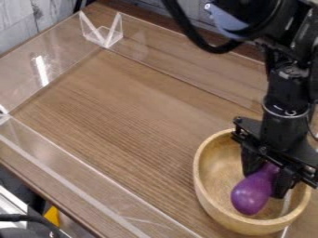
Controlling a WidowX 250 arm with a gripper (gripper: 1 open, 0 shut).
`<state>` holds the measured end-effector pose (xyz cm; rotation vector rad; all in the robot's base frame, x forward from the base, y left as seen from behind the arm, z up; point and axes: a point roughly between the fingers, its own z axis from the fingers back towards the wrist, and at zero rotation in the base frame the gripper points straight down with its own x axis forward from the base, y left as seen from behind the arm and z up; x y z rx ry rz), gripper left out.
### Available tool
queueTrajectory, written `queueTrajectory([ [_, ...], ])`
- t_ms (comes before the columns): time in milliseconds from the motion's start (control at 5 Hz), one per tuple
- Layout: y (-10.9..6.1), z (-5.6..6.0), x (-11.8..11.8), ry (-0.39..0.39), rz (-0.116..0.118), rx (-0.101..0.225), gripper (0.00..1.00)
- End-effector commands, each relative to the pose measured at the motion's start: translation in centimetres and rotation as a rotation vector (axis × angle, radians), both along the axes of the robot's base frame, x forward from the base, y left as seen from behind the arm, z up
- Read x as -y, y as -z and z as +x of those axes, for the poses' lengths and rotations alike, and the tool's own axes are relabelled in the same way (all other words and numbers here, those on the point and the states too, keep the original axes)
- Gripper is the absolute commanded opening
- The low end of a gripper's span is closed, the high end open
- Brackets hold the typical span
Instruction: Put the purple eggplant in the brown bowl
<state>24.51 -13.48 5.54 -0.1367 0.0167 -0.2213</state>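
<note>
The purple eggplant (254,191) hangs bulb-down inside the brown bowl (211,191), low over its floor; whether it touches the wood I cannot tell. My gripper (273,169) comes straight down from above and is shut on the eggplant's narrow stem end. The black fingers (245,158) reach below the bowl's thick rim. The bowl sits at the near right of the wooden table, its right side partly hidden by the arm.
A clear acrylic wall (74,177) fences the wooden tabletop (125,102) along the left and near sides. A clear plastic triangular stand (102,30) sits at the far left corner. Black cables hang above at the back right.
</note>
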Motion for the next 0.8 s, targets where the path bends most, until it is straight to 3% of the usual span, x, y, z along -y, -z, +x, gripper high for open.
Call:
queueTrajectory([
  [0,-2.14,1.35,0.02,-0.045,-0.017,0.058,0.00],
  [400,-2.78,2.10,-0.91,-0.079,-0.015,0.080,0.00],
  [600,-2.61,1.89,-0.96,-0.061,-0.016,0.096,0.00],
])
